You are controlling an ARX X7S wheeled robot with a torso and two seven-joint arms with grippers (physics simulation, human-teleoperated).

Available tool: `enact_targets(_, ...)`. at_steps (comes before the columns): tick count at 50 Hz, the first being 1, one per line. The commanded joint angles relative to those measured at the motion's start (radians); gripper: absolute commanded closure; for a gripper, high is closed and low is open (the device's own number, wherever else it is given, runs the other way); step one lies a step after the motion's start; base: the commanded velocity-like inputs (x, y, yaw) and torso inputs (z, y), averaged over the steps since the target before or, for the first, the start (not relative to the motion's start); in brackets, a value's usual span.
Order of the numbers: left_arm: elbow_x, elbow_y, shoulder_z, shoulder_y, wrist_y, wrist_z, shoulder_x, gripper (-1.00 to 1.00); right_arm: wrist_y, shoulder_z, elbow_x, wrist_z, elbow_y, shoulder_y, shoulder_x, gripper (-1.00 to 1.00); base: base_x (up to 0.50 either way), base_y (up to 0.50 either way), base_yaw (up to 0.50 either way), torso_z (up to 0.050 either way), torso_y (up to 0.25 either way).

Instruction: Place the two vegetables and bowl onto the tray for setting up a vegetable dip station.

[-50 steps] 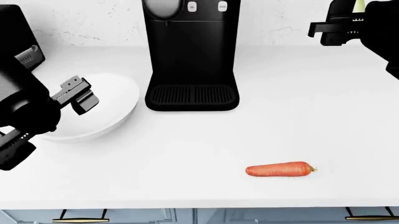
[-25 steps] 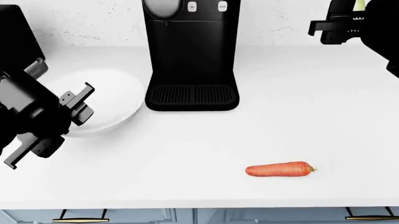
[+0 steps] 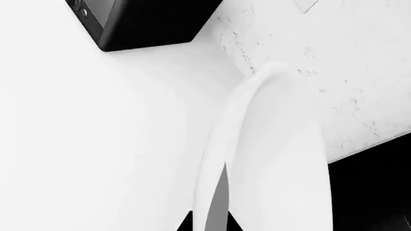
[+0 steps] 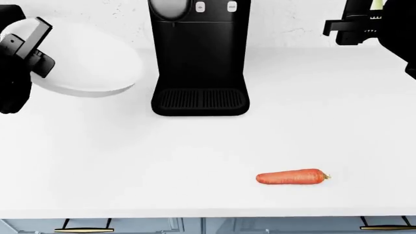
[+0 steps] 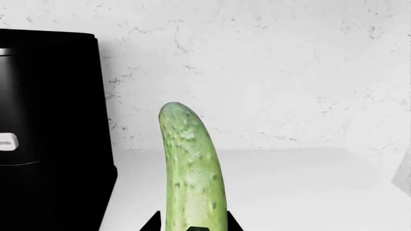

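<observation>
Left gripper (image 4: 32,46) has lifted the bowl (image 4: 85,61) off the counter (image 4: 195,151), pinching its rim. Right gripper (image 4: 344,29) clamps the cucumber (image 5: 191,178) aloft; carrot (image 4: 291,177) lies untouched, tray not in view.

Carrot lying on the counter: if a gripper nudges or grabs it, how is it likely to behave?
The carrot lies on its side and looks round and smooth, so a sideways nudge would probably roll it. It looks stiff. Its taper may let it slip from a grip near the end.

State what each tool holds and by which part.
The left tool grips the white bowl by its rim. The right tool clamps the cucumber at one end, the rest sticking out beyond the tool.
</observation>
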Motion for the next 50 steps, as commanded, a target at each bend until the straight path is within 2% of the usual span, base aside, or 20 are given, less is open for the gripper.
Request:
enact_targets(1, 0.120, 0.047, -0.018, -0.097, 0.011, -0.065, -0.039, 1.00, 0.002, 0.003, -0.001, 0.004, -0.006, 0.003, 0.005, 1.00, 0.00, 0.00, 0.00, 0.000, 0.000)
enact_targets(10, 0.152, 0.048, -0.017, -0.116, -0.014, -0.108, -0.048, 1.00, -0.003, 0.010, 0.009, 0.025, -0.002, -0.001, 0.009, 1.00, 0.00, 0.00, 0.00, 0.000, 0.000)
enact_targets(38, 0.174, 0.045, -0.068, -0.118, -0.063, -0.112, -0.035, 1.00, -0.002, -0.009, 0.002, 0.007, -0.003, 0.014, 0.004, 1.00, -0.50, 0.00, 0.00, 0.000, 0.000)
enact_targets(42, 0.174, 0.047, -0.073, -0.111, -0.063, -0.113, -0.031, 1.00, -0.025, -0.007, -0.021, -0.016, -0.018, 0.009, 0.007, 1.00, 0.00, 0.00, 0.00, 0.000, 0.000)
enact_targets(44, 0.173, 0.047, -0.076, -0.109, -0.065, -0.112, -0.030, 1.00, 0.062, -0.089, -0.067, -0.047, -0.035, 0.059, 0.012, 1.00, 0.00, 0.19, 0.00, 0.000, 0.000)
enact_targets(50, 0.172, 0.048, -0.085, -0.105, -0.069, -0.116, -0.034, 1.00, 0.025, -0.066, -0.067, -0.052, -0.037, 0.048, 0.014, 1.00, 0.00, 0.50, 0.00, 0.000, 0.000)
